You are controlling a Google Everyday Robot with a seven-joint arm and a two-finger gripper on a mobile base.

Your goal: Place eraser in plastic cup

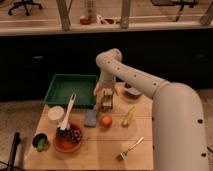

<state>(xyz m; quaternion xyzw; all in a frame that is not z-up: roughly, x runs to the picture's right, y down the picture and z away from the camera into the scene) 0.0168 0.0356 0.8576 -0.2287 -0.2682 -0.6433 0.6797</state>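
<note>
Eraser (91,118) lies flat on the wooden table (95,152), just below & a bit left in view of the gripper (105,101), next to the orange (105,121), while the gripper hangs by the green tray (70,89), can't tell if it's spread, closed or holding sth.

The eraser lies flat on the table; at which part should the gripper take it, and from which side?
Probably from straight above, across the narrow width of the eraser near its middle: it lies flat, so only its long edges offer a hold. The orange sits close on one side, leaving little room. The gripper hangs just behind them.
</note>
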